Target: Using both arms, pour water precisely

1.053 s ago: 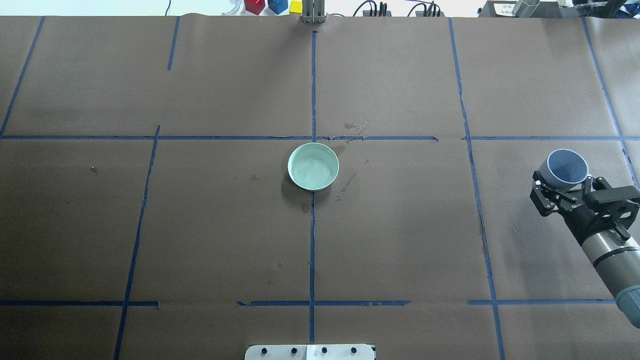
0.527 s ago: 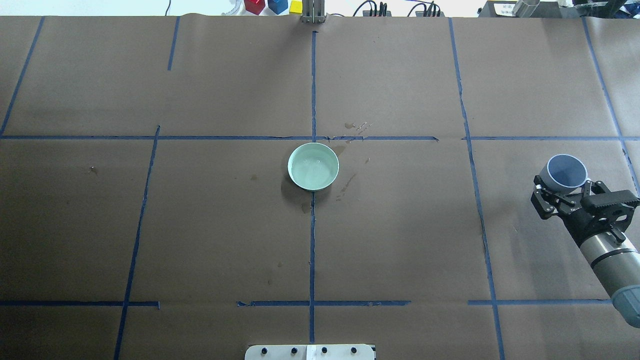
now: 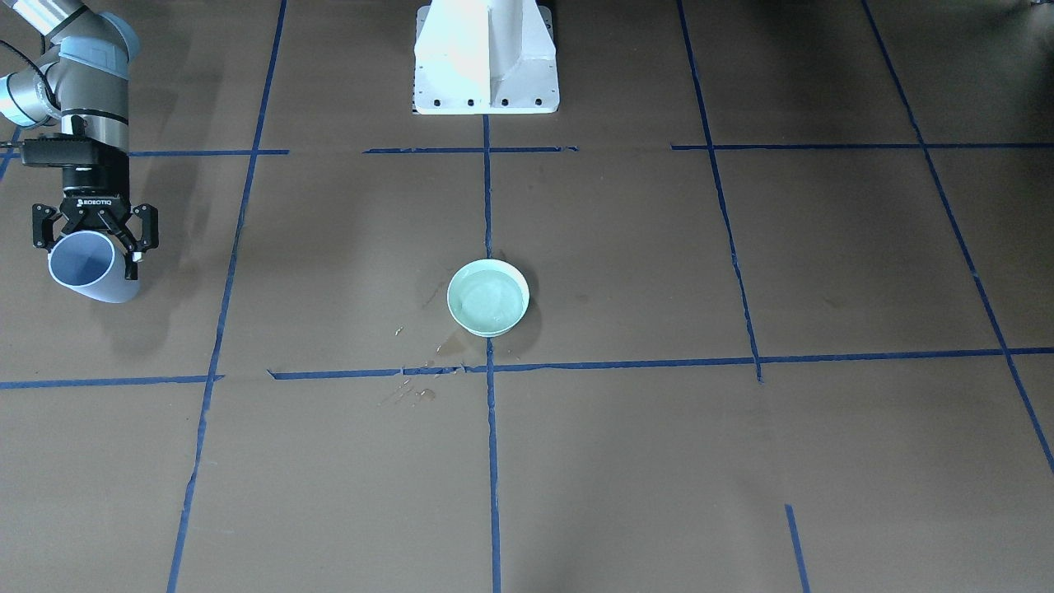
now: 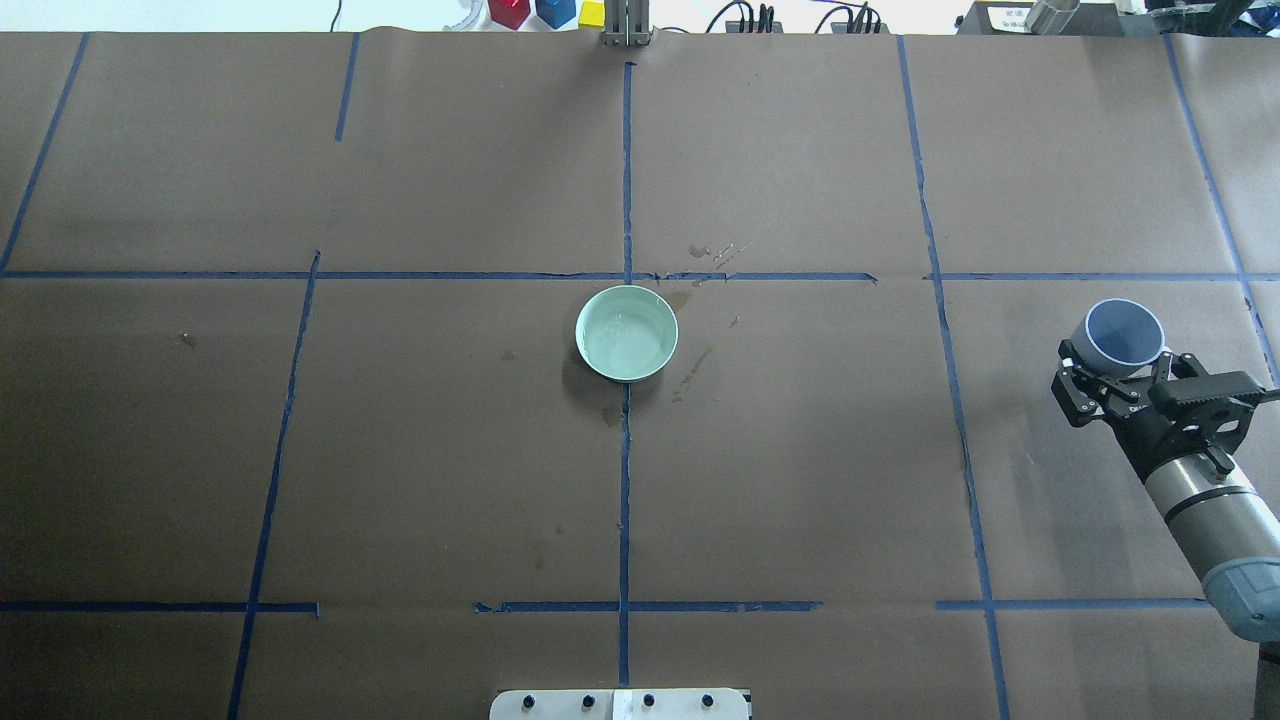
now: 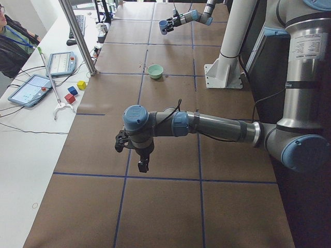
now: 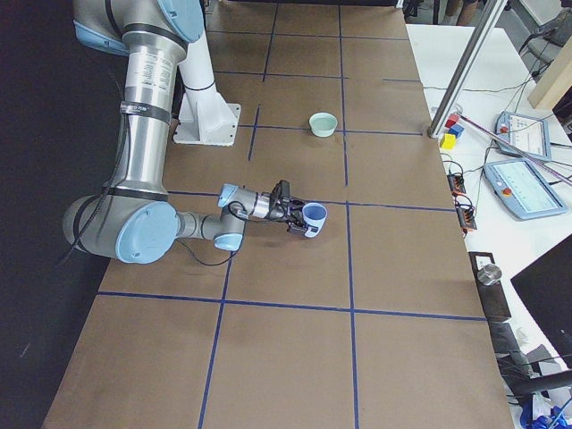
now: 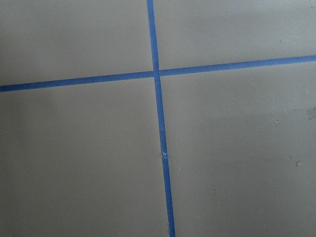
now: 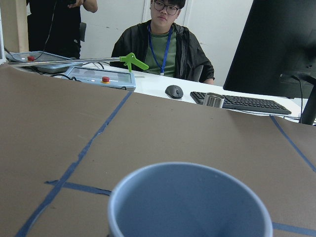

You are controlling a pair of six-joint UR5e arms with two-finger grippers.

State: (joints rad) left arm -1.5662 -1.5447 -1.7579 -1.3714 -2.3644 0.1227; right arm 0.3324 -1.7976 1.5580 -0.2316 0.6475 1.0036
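Against the earlier overhead frames, the right gripper (image 4: 1115,365) has drawn slightly toward the table centre with its cup (image 4: 1125,333), whose mouth reads about the same size. The fingers remain clamped on the blue cup's wall, and the cup is held off the paper, tilted, mouth turned away from the wrist. The bowl (image 4: 579,340) has not shifted. The water (image 4: 628,340) lies in this pale green bowl at the table centre, with spilt drops (image 4: 695,372) as dark wet marks on the paper just beside it and more at the tape line beyond it. Cup and bowl are well apart, and one long blue tape line (image 4: 950,400) runs across the paper between them. The left gripper (image 5: 141,165) hangs fingers-down over a tape crossing at the far left end of the table, and its fingers are parted. Its wrist camera shows only paper and tape. The white pedestal (image 3: 486,58) stands at the robot's edge. Past the table's far edge sit coloured blocks (image 4: 533,12). The right wrist view shows a seated operator (image 8: 163,39), a keyboard (image 8: 242,102) and a mouse (image 8: 174,91) on the side desk.
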